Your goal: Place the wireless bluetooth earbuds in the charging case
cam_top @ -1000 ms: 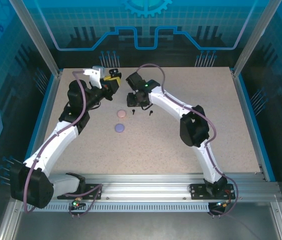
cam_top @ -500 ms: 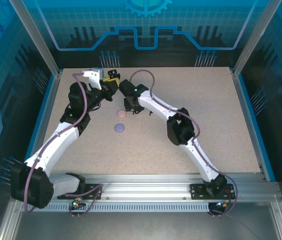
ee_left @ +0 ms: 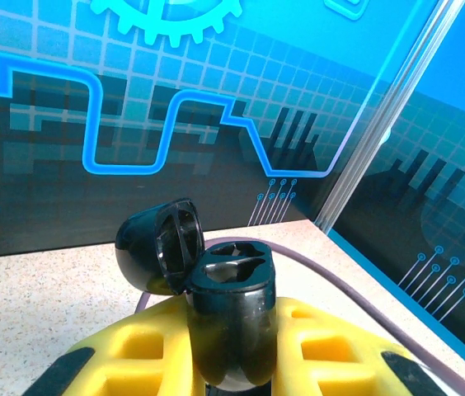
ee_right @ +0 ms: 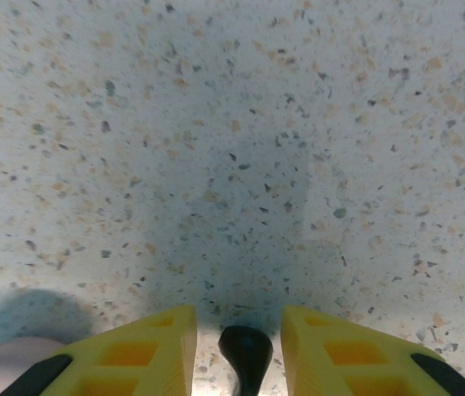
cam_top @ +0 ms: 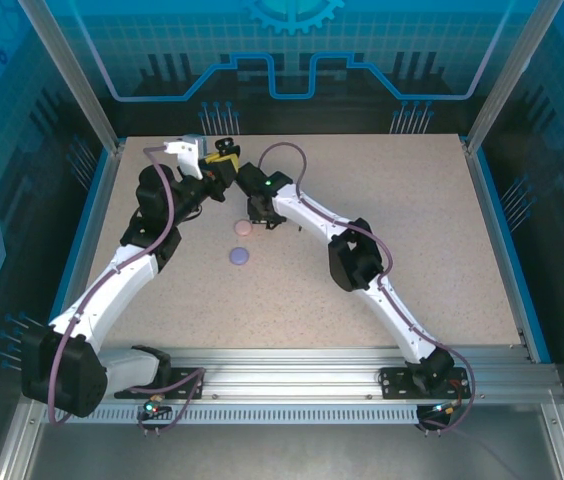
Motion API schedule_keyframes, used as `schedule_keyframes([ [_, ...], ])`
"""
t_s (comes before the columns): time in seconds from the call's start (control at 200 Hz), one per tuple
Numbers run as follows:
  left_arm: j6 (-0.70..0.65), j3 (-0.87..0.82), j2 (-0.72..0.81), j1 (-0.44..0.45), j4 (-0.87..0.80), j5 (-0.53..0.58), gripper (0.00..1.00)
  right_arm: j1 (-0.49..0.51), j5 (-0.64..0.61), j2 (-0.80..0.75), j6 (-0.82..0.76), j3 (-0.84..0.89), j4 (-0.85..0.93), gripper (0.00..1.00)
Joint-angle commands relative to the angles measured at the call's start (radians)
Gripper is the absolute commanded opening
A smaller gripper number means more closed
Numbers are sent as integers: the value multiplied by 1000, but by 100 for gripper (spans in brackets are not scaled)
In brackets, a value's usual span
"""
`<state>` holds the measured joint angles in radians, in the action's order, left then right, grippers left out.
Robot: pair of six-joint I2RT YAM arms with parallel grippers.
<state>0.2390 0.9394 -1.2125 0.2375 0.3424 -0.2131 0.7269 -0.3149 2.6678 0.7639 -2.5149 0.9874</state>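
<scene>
My left gripper (ee_left: 231,351) is shut on the black charging case (ee_left: 232,305), held upright above the table, a little left of centre. Its lid (ee_left: 157,246) is flipped open to the left, and both sockets look empty. From above, that gripper (cam_top: 224,162) sits beside the right wrist. My right gripper (ee_right: 239,346) is down at the tabletop, and its yellow fingers (ee_right: 146,351) straddle a black earbud (ee_right: 246,353). A gap shows on each side of the earbud, so the jaws are open. In the top view this gripper (cam_top: 259,214) is just right of the pink case.
A closed pale pink round case (cam_top: 243,228) and a lilac one (cam_top: 239,257) lie on the speckled table (cam_top: 412,250) left of centre. The pink case's edge (ee_right: 2,363) shows at the lower left of the right wrist view. Glass walls enclose the table.
The right arm has lowered its gripper to the tabletop. Its jaws have narrowed around the black earbud. The left arm with the case has stayed still.
</scene>
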Motion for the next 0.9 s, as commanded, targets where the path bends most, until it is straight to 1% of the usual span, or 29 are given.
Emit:
schedule_keyframes([
  [0.0, 23, -11, 14, -4, 42, 3, 0, 15, -24, 30, 20, -28, 36, 32],
  [0.525, 39, -19, 8, -4, 56, 2, 0, 24, -14, 67, 13, -39, 42, 26],
  [0.895, 59, -16, -4, -4, 58, 8, 0, 43, -15, 76, 6, -34, 53, 25],
])
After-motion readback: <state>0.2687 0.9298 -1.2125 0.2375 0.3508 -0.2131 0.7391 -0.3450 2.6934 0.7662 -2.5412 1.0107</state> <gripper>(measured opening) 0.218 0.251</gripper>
